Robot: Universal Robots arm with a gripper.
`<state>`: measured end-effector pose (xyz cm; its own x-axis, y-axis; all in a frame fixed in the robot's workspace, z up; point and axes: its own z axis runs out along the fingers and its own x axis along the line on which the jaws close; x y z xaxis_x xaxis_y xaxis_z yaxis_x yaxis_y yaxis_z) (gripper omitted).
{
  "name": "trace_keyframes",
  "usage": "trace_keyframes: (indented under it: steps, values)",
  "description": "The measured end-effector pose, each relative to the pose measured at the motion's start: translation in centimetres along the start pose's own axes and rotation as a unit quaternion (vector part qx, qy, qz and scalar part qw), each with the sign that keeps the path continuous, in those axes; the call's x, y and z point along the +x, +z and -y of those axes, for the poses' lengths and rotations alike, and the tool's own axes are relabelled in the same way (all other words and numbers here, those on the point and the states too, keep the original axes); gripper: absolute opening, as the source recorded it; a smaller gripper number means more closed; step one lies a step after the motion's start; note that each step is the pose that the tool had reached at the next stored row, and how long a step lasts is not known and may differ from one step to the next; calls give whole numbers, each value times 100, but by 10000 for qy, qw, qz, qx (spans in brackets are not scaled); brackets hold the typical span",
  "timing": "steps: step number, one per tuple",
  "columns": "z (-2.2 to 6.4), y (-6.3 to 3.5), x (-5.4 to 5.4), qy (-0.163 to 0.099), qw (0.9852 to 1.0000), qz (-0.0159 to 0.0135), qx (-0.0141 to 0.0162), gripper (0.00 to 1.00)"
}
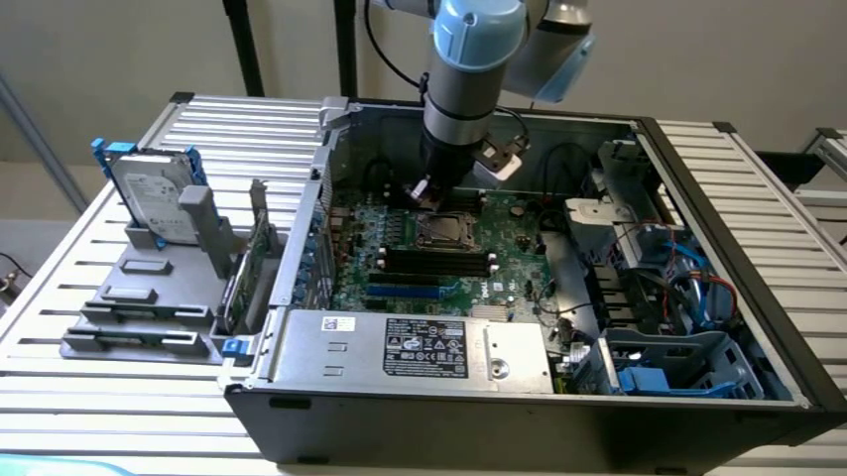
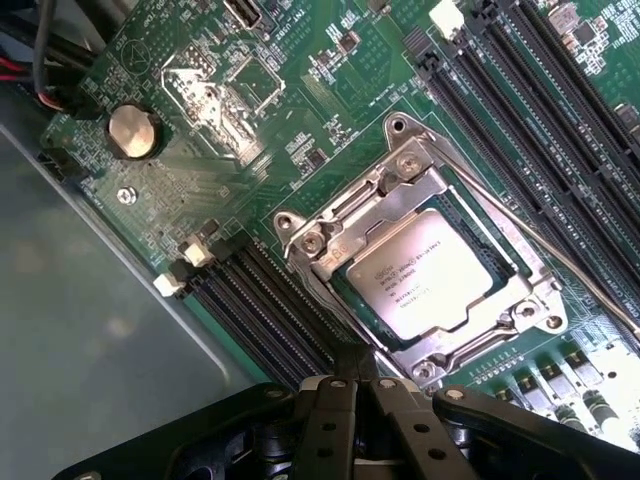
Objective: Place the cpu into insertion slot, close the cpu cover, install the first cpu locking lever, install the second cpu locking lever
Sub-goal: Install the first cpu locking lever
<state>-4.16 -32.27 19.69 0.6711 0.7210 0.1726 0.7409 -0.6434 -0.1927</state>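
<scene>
The cpu (image 2: 430, 275), a pale square chip with printed text, lies flat in the insertion slot (image 2: 468, 203) on the green board. The silvery cpu cover (image 2: 372, 205) lies down over it, and the chip's face shows through its cut-out. A thin metal locking lever (image 2: 545, 245) runs along one side of the socket and angles away from it at its far end. My gripper (image 2: 352, 372) is shut with nothing between its fingers, its tips at the socket's edge. In the exterior view the gripper (image 1: 426, 193) hangs just behind the socket (image 1: 443, 230) inside the case.
Long black memory slots (image 2: 255, 305) flank the socket on both sides (image 2: 540, 100). A coin battery (image 2: 133, 131) sits on the board. The silver power supply (image 1: 411, 347) fills the case front, blue cables (image 1: 688, 273) lie at the exterior view's right, and a hard drive (image 1: 153, 198) stands outside.
</scene>
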Motion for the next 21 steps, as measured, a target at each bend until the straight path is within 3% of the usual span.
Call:
trace_keyframes:
  steps: [21]
  values:
    - [-208,-2,191,3,10000,18,1,11]
